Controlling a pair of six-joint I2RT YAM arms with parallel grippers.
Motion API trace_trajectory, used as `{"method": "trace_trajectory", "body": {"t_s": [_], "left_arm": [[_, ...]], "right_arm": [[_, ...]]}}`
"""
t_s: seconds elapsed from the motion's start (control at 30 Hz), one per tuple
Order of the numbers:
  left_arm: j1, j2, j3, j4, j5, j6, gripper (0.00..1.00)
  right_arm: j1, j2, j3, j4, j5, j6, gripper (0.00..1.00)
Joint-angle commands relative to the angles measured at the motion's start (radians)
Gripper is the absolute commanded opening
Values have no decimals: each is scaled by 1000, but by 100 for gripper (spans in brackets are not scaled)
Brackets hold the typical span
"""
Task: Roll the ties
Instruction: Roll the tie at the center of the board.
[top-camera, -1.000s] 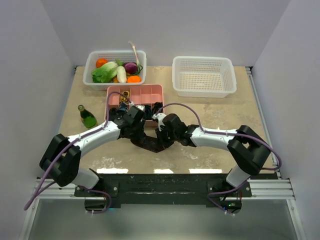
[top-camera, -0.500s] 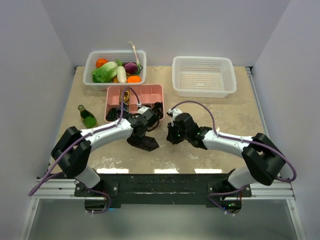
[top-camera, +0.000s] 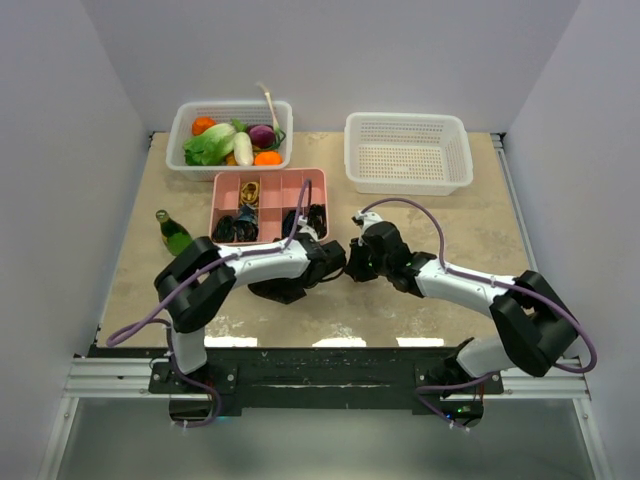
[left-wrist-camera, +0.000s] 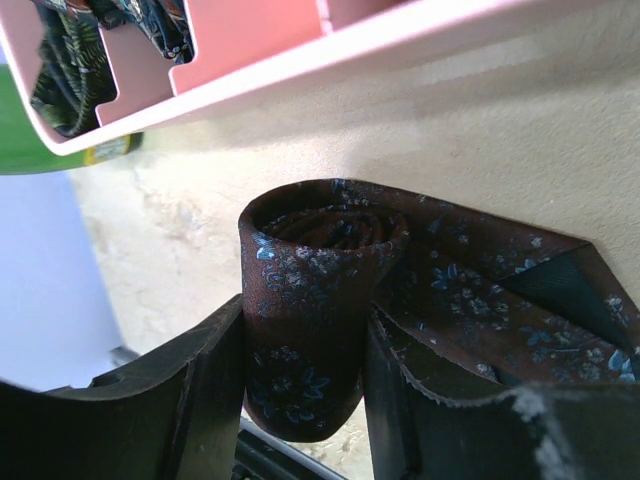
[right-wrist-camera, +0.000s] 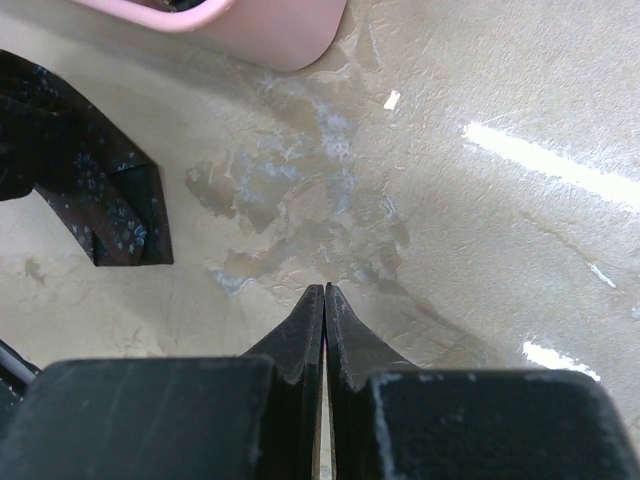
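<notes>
Pinching item one, your left gripper (left-wrist-camera: 305, 335) clamps the coiled end of a maroon floral tie (left-wrist-camera: 320, 260) between both fingers, near the near wall of the pink tray (left-wrist-camera: 300, 60); only the left wrist view shows this grip, the top view giving you just a dark heap under the arm. Item two, your right gripper (right-wrist-camera: 324, 296), fingers pressed together on nothing, hangs over the table (right-wrist-camera: 480, 230) beside the tray's near right corner, and its wrist view also shows the tie's flat loose end. Item three: rolled ties (top-camera: 236, 228) fill most of the tray's near compartments, seen from the top.
</notes>
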Motion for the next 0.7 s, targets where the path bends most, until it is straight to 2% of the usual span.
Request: {"method": "trace_trajectory", "body": {"t_s": [0.0,0.43,0.5,0.67], "left_arm": [[-41,56,62,-108,-98,-107,49],[-129,73,53,-5,-6,-78,49],[-133,77,50,-2,-1,-85,46],[-138,68,16,29,14,-107,45]], "right_arm": [[-4,-10,-5,33,4,13,2],[-8,26,2,34,-8,10,3],[-8,29,1,34,-8,12,3],[-8,29,-7,39,-23,10,3]]}}
